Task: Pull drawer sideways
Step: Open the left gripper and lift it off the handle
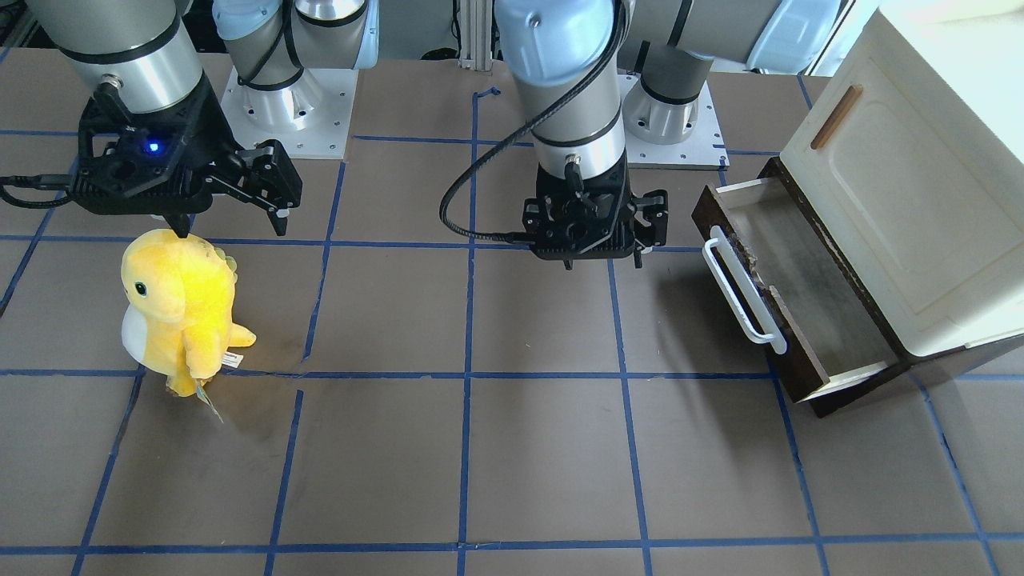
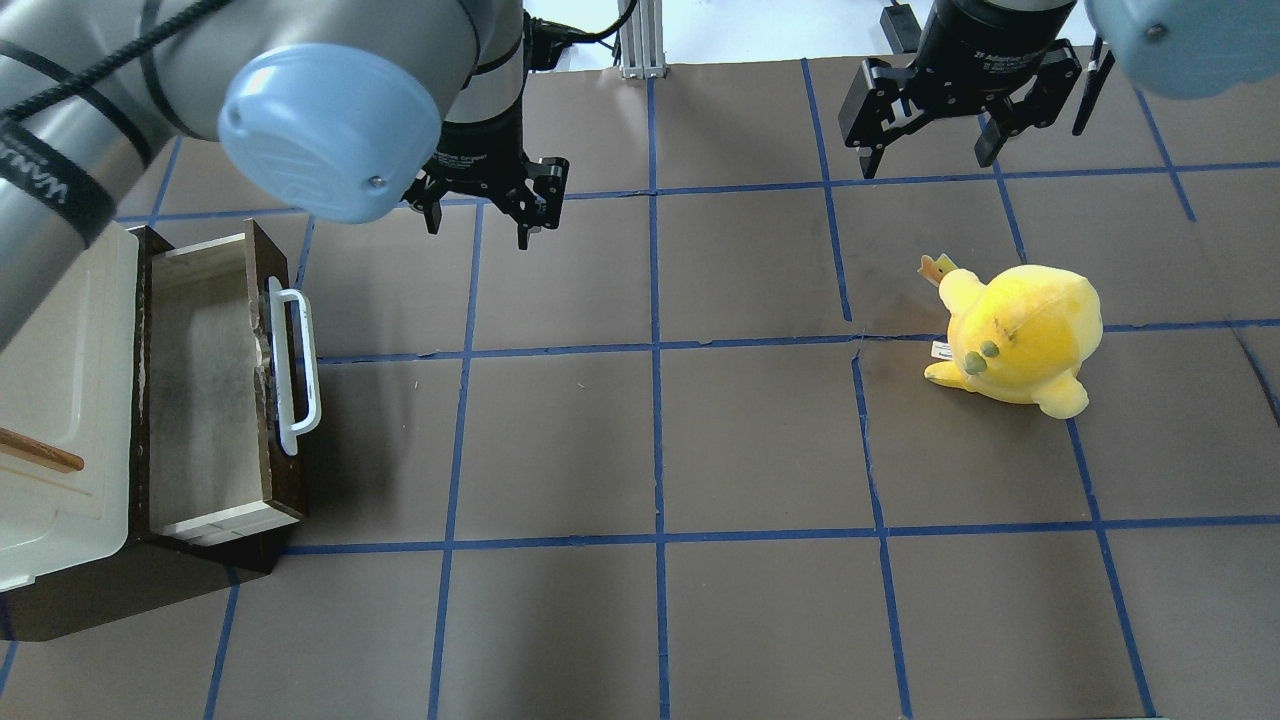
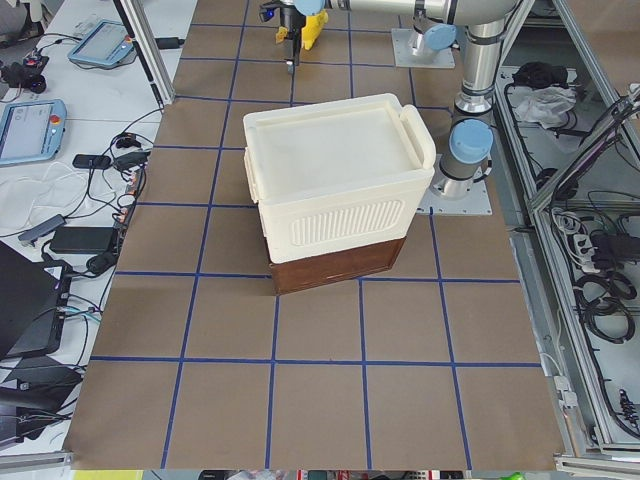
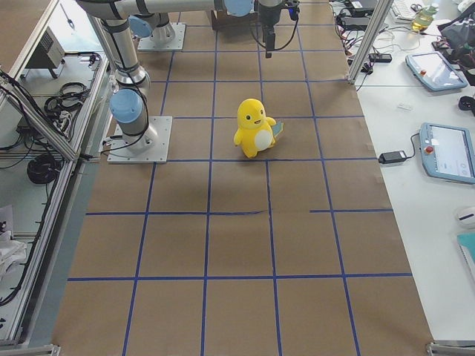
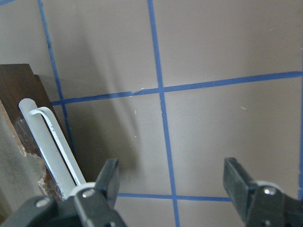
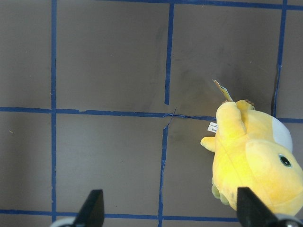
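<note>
White bar handle (image 2: 297,370) on dark wood is the grip point: the drawer (image 2: 205,380) already stands well out of the cream cabinet (image 2: 60,400) at the table's (image 2: 650,450) left end. The left tool (image 2: 478,230) hangs with its jaws wide apart, near the handle but clear of it. For any further pull it should straddle the bar's middle, close squarely and draw straight along the slide. The right tool (image 2: 925,165), likewise spread, hovers empty.
</note>
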You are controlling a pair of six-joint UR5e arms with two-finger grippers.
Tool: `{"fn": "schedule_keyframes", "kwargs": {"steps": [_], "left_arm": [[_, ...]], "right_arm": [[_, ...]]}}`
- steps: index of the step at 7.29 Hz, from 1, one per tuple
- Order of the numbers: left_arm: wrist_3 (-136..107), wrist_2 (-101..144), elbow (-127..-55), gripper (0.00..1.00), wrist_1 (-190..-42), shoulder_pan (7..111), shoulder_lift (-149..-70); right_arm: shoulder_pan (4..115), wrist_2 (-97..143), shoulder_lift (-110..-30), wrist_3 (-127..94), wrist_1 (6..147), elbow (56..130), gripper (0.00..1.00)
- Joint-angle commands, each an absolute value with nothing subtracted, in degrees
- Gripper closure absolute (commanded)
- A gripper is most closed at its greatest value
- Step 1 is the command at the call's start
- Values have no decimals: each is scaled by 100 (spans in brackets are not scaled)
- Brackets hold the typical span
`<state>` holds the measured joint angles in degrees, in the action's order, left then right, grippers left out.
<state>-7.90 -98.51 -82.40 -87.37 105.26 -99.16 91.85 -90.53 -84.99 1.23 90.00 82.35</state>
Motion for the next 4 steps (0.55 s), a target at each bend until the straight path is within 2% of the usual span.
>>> {"fn": "schedule_keyframes", "kwargs": {"steps": [1,4], "left_arm": [[-449,-9264,-8288,19,-8501,10092,-9459],[-518,-9273,-8672,19,-8623,9197,-8774]], "right_arm": [[9185,-9053,-8499,123,9000,8235,0],[9185,-9053,-8499,123,9000,8235,0]]}}
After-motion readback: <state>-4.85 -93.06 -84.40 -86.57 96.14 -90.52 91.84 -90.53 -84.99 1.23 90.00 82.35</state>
